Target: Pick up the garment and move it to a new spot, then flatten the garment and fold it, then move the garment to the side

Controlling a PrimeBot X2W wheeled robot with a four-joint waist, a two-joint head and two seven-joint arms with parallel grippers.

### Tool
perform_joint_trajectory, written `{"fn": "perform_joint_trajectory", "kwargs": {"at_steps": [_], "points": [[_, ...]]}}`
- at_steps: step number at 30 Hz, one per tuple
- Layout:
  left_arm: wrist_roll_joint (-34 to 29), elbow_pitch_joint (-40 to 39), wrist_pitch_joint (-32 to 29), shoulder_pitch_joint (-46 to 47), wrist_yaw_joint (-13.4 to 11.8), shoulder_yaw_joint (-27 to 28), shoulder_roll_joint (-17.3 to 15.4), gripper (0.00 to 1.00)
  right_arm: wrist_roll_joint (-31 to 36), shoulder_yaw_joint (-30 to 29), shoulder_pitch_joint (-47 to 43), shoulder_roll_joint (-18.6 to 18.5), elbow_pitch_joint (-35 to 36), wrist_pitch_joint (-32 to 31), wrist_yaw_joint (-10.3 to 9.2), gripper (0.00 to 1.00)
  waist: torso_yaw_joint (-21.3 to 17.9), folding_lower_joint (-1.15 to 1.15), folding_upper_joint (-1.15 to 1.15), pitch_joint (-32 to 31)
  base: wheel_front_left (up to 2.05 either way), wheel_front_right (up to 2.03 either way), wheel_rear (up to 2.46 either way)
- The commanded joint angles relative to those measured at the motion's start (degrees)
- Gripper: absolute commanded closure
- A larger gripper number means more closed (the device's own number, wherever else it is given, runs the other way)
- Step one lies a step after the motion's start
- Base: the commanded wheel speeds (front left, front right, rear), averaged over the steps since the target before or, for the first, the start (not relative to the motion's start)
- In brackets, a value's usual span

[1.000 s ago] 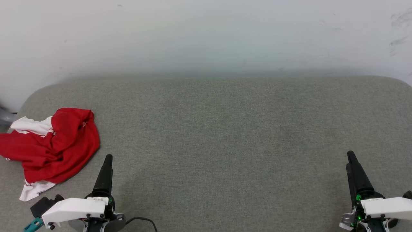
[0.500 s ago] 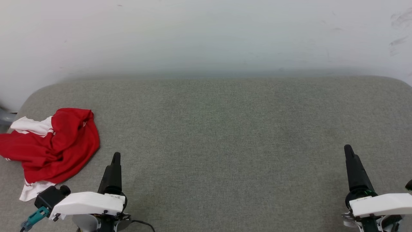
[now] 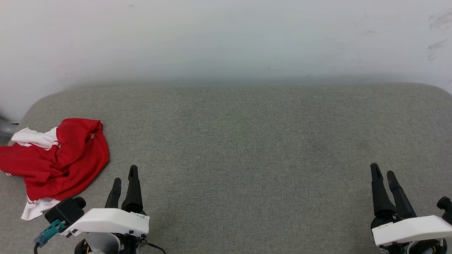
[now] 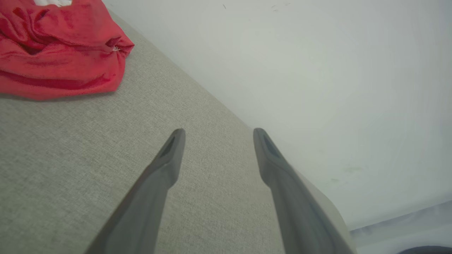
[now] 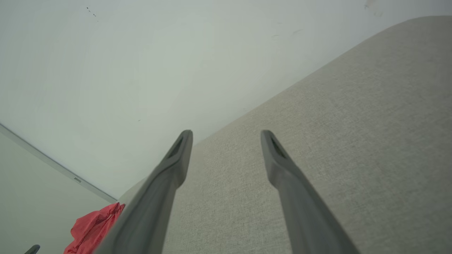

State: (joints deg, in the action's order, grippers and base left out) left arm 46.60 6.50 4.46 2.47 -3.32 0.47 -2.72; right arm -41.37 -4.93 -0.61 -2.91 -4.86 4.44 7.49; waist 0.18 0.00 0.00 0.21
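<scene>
Wall: A plain pale wall [image 3: 226,35] rose behind everything, with faint scuff marks at its upper right.
Surface: A wide grey fabric-covered surface [image 3: 247,141] with rounded far corners stretched across the head view.
Garment: The red garment [image 3: 60,158] with white sleeve parts lay crumpled in a heap at the far left of the surface, close to its left edge. It sat at the upper left of the left wrist view [image 4: 60,53] and as a small red patch at the lower left of the right wrist view [image 5: 93,227].
Left tool: The left tool [image 3: 124,174] hovered low at the left, fingers apart and empty, just beside the garment but not touching it.
Right tool: The right tool [image 3: 382,169] hovered at the lower right, fingers apart and empty, well apart from the garment.
In the way: Bare grey fabric lay between the left tool and the garment.
Small things: A grey object [image 3: 5,128] poked in at the left edge behind the garment. A teal connector [image 3: 49,233] hung at the left wrist.
Change: A second earlier each tool showed one finger edge-on. Both wrists had since rolled, showing two fingers each. The garment had not moved.
</scene>
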Motion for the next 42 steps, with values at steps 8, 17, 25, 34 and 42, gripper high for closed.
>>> {"fn": "perform_joint_trajectory", "kwargs": {"at_steps": [8, 17, 25, 34, 42], "points": [[-7.7, -1.7, 1.9, -0.3, -1.4, -1.1, -0.1, 0.0, 8.1, 0.5, -0.6, 0.0, 1.8, 1.9, 0.01, 0.0, 0.1, 0.0, 0.0, 0.0, 0.0, 0.0, 0.0], [-14.2, -2.5, 3.4, -0.8, -2.5, -2.0, -0.2, 0.0, 14.8, 0.6, -1.3, 0.0, 2.6, 3.4, 0.01, 0.0, 0.2, 0.0, 0.0, -0.1, 0.0, 0.0, 0.0], [-18.9, -2.8, 4.5, -1.1, -3.2, -2.8, -0.2, 0.0, 19.5, 0.6, -1.9, 0.0, 3.1, 4.5, 0.01, 0.0, 0.3, 0.0, 0.0, -0.1, 0.0, 0.0, 0.0], [-24.8, -2.8, 5.7, -1.7, -4.0, -3.6, -0.2, 0.0, 25.3, 0.9, -2.6, 0.0, 4.0, 5.8, 0.0, 0.0, 0.3, 0.0, 0.0, -0.2, 0.0, 0.0, 0.0], [-29.5, -3.0, 6.8, -2.0, -4.6, -4.3, -0.2, 0.0, 29.6, 0.8, -3.2, 0.0, 4.7, 6.8, 0.0, 0.0, 0.4, 0.0, 0.0, -0.1, 0.0, 0.0, 0.0]]}}
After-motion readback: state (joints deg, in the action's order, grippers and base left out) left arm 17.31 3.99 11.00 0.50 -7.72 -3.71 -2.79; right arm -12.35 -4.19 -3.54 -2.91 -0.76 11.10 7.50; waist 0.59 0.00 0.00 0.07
